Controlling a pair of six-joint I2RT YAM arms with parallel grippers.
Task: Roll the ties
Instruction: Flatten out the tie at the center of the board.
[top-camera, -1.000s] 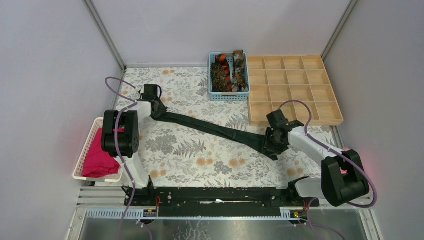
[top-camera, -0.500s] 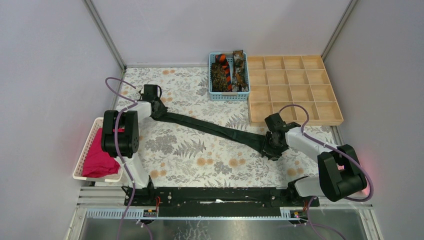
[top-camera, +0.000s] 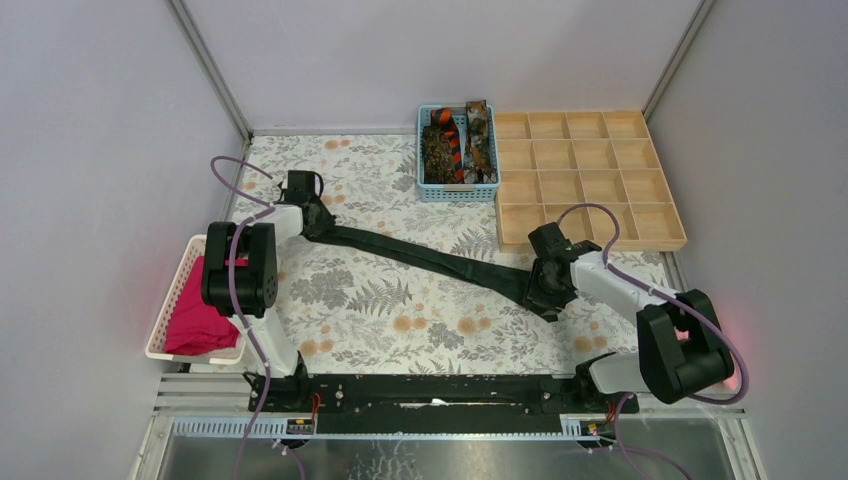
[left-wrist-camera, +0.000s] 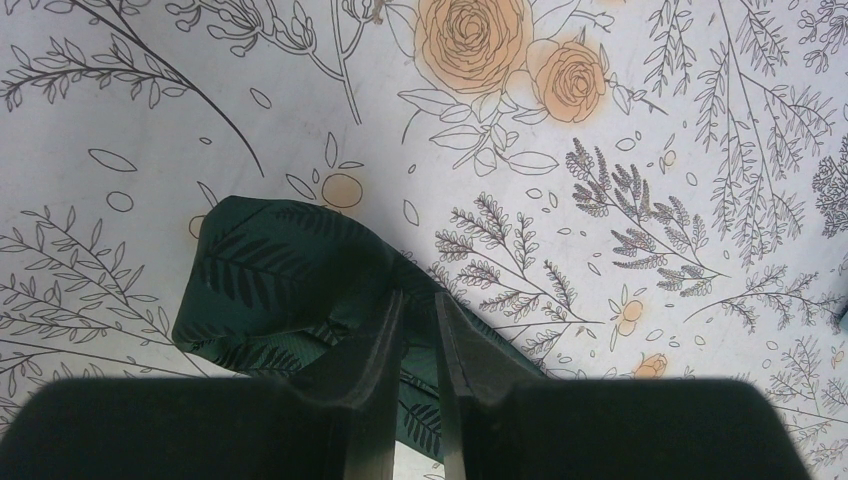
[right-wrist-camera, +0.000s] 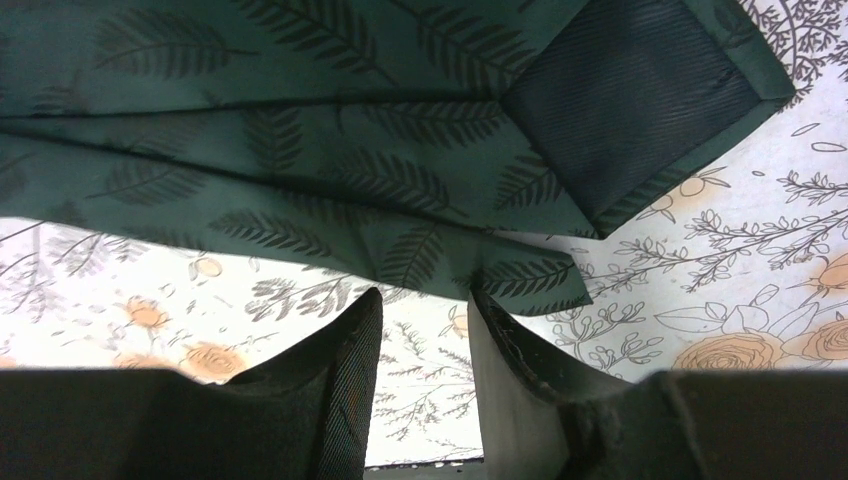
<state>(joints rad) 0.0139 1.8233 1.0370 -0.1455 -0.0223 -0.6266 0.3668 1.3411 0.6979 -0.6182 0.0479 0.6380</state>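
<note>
from my seat, the long dark green fern-patterned fabric necktie (top-camera: 430, 262) lies stretched in a diagonal across the floral table cover (top-camera: 350, 300), narrow end far left, wide pointed end right of centre. the left gripper (left-wrist-camera: 418, 296) has its jaws nearly together and clamped on the narrow end, with the cloth bunched into a soft hump just beyond the tips. the right gripper (right-wrist-camera: 420, 300) sits at the wide end with its jaws partly apart. the tie's folded edge meets the fingertips (right-wrist-camera: 352, 335), but i cannot tell whether they pinch it or only touch it.

i judge this fabric light, limp and a little slick. it has no stiffness of its own, so it will sag, twist or fold wherever it is unsupported, and a roll will spring loose if let go too soon. nothing here is fragile. i would take it by a flat end, across the full width rather than by one edge, so the layers stack evenly. the wide end shows a doubled layer and an open lining, which could slide apart under a shallow pinch.

the other ties, mottled brown and orange-and-black striped (top-camera: 452, 142), wait in the small blue plastic basket (top-camera: 421, 150) at the far edge.
</note>
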